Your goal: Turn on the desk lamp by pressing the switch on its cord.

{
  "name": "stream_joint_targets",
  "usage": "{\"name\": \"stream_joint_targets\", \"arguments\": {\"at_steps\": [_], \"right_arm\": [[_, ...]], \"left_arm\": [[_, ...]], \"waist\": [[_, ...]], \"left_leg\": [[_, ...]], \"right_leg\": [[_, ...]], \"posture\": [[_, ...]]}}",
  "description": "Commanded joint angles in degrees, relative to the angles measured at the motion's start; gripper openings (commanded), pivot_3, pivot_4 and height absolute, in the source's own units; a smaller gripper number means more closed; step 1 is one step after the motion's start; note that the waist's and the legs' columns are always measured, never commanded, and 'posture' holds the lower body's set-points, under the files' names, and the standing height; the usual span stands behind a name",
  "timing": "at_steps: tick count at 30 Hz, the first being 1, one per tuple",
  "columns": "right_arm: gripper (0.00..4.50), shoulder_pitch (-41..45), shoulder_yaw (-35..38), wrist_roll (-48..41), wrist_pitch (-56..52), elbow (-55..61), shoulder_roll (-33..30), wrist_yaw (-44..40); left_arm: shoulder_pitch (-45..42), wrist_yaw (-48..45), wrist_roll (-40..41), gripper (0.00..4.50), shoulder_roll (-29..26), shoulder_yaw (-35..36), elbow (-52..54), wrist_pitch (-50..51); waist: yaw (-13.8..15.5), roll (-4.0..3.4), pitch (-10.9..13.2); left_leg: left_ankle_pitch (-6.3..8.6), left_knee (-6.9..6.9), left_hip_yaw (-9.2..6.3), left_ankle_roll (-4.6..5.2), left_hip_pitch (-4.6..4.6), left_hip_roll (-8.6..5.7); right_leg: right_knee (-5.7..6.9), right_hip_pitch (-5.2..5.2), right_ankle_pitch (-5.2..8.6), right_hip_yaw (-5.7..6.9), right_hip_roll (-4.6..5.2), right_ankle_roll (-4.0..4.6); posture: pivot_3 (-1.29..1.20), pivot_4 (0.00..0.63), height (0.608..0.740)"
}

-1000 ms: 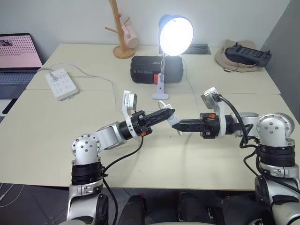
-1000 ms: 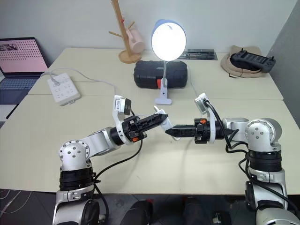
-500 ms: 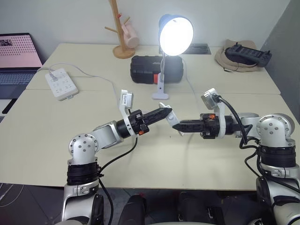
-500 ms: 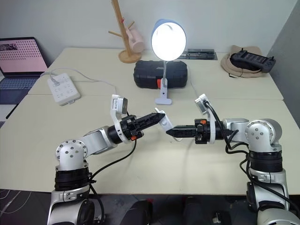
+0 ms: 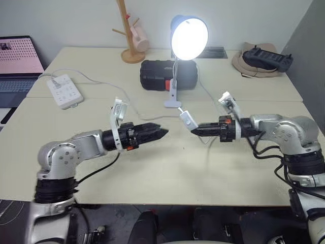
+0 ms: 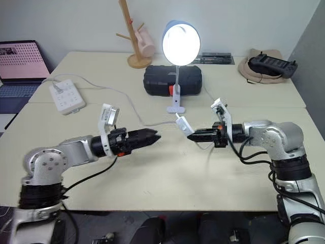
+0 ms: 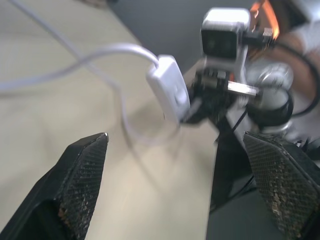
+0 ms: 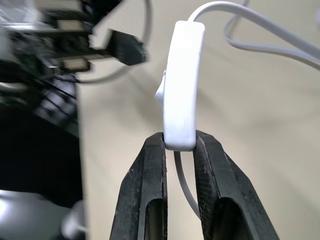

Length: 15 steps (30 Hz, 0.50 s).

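Observation:
The desk lamp [image 5: 189, 36] stands at the back centre of the table with its bulb glowing brightly. Its thin white cord [image 7: 100, 55] leads to the switch [image 5: 187, 119], which is lifted off the tabletop. My right gripper [image 8: 179, 142] is shut on the lower end of the switch [image 8: 182, 80], holding it upright. My left gripper [image 5: 160, 133] hovers to the left of the switch, apart from it. Its fingers [image 7: 82, 165] stand wide open with nothing between them, and the switch [image 7: 169, 90] shows ahead of them.
A white power strip [image 5: 64, 90] lies at the left, with a laptop [image 5: 18, 61] beyond the table's left edge. A black case [image 5: 167, 74] sits behind the lamp's base. A wooden mug tree [image 5: 133, 35] stands at the back, and a hat with a black controller [image 5: 264, 58] at the back right.
My left gripper has opened and drawn back to the left, away from the switch. My right gripper keeps hold of the switch and has shifted slightly forward. The lamp glows throughout.

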<state>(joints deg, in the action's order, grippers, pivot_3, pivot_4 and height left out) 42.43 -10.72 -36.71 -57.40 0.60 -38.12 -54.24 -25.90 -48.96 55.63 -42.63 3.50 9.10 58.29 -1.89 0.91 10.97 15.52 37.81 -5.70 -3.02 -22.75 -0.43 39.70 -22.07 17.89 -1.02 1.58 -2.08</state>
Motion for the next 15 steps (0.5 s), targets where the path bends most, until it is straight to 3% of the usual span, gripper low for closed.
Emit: {"name": "stream_joint_targets", "arguments": {"at_steps": [1,7,13,15], "right_arm": [[0.37,2.5,-5.3,9.4,10.8,-2.0,-1.6,-3.6],[0.37,3.9,-18.1,29.2,28.7,-3.8,-3.8,-4.7],[0.37,2.2,-19.2,33.1,32.6,-5.8,-3.2,-8.8],[1.07,1.8,-18.9,33.7,32.5,-6.3,-3.1,-9.6]], "left_arm": [[-0.9,-10.3,-12.8,4.47,-7.2,-5.7,0.0,-11.7],[-5.5,-15.8,-25.0,4.47,-11.2,-8.9,-5.8,-23.6],[-7.0,-17.7,-26.3,4.47,-8.7,-8.6,-6.8,-24.4],[-7.1,-18.1,-26.6,4.5,-8.3,-8.4,-7.1,-24.3]], "waist": [[0.0,-0.02,0.0],[0.1,-0.04,0.0],[0.1,-0.04,0.0],[0.1,-0.03,0.0]], "left_leg": [[-0.01,-0.06,0.0,-0.01,-0.04,0.02],[-0.05,-0.03,-0.02,-0.09,-0.21,0.09],[-0.01,0.0,-0.08,-0.01,-0.21,0.11],[-0.01,0.0,-0.17,-0.01,-0.21,0.11]], "right_leg": [[-0.06,-0.02,-0.01,0.0,-0.02,0.01],[-0.09,-0.17,-0.01,0.03,0.08,0.01],[-0.06,-0.17,-0.01,0.0,0.12,0.01],[-0.04,-0.16,-0.01,0.01,0.12,0.01]], "posture": [[0.0,0.15,0.74],[0.0,0.15,0.74],[0.0,0.15,0.74],[0.0,0.15,0.74]]}}
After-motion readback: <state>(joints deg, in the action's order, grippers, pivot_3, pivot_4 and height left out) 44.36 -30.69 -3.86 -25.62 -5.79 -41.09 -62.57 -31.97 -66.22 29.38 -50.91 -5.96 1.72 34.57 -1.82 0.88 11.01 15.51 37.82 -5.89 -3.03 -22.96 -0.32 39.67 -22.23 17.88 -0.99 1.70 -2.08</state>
